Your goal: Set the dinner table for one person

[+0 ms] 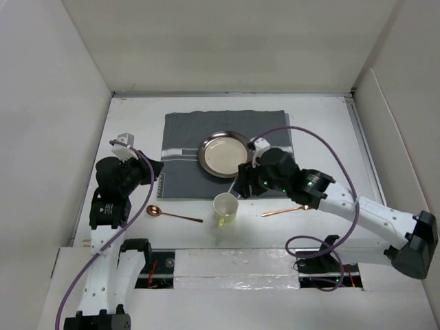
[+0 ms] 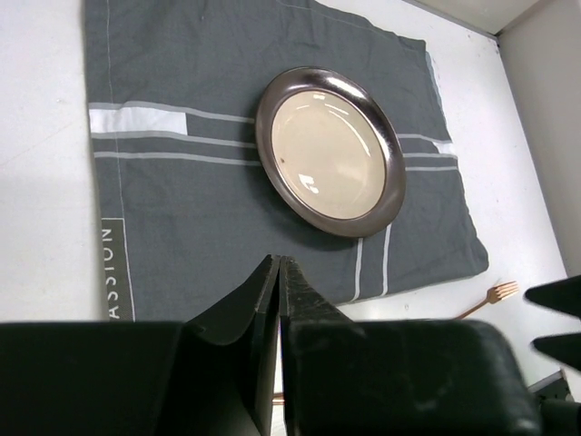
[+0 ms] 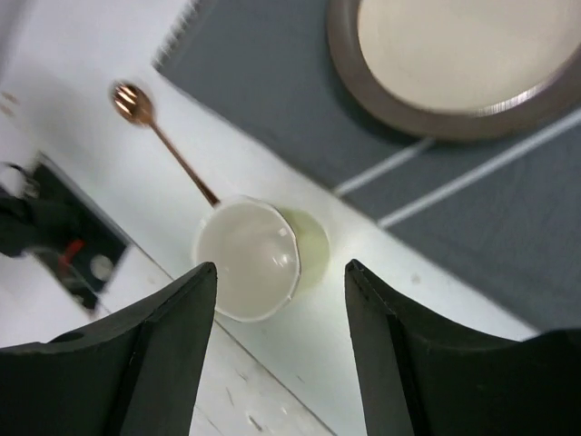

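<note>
On the white dinner table [image 1: 323, 130] lies a dark grey striped mat [image 1: 184, 141], and a round metal-rimmed plate [image 1: 223, 153] rests on it. A pale green cup [image 1: 225, 208] stands upright just in front of the mat. A copper spoon [image 1: 172, 214] lies to its left and a copper fork [image 1: 282, 211] to its right. My right gripper [image 1: 243, 180] hangs open just above and behind the cup [image 3: 250, 259], with nothing between its jaws [image 3: 280, 265]. My left gripper [image 1: 154, 169] hovers at the mat's left edge, shut and empty [image 2: 277, 260].
White walls [image 1: 69, 82] enclose the table on three sides. A purple cable [image 1: 323, 148] loops over the right arm above the table. The table's front edge carries a taped strip [image 1: 227, 265] between the arm bases.
</note>
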Controlling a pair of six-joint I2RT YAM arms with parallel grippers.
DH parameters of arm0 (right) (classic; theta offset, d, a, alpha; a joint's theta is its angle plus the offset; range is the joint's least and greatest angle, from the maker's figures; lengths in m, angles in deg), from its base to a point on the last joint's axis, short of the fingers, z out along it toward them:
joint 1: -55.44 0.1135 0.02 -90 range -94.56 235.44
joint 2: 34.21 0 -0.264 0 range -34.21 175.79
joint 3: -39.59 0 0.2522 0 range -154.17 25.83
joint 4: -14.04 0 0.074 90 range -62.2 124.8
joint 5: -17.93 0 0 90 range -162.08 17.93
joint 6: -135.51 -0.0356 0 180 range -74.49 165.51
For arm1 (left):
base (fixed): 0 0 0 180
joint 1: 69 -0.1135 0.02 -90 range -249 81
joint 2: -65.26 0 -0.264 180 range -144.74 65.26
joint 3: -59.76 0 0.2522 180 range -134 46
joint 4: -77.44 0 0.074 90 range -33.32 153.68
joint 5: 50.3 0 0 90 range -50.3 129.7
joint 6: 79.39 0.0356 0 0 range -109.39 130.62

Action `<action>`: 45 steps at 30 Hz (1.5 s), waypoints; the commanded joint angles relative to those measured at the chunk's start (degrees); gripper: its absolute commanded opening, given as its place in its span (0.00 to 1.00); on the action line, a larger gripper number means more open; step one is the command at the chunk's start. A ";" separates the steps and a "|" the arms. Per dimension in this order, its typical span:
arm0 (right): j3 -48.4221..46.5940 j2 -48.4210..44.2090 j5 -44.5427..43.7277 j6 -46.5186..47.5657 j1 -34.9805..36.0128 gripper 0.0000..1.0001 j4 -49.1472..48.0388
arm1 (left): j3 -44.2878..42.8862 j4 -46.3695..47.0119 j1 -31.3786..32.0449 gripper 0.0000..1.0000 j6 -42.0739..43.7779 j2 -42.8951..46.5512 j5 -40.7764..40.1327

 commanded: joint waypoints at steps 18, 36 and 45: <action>-8.06 17.94 -8.43 -1.85 7.43 0.00 5.60 | 0.29 2.92 0.24 0.16 0.21 1.38 1.18; -43.54 31.70 -0.17 12.30 -37.65 0.00 11.14 | 0.03 2.48 0.24 0.23 0.30 0.33 1.09; -63.86 50.00 1.77 12.38 -44.43 0.00 18.34 | -0.06 2.31 0.24 0.24 0.39 -1.17 1.18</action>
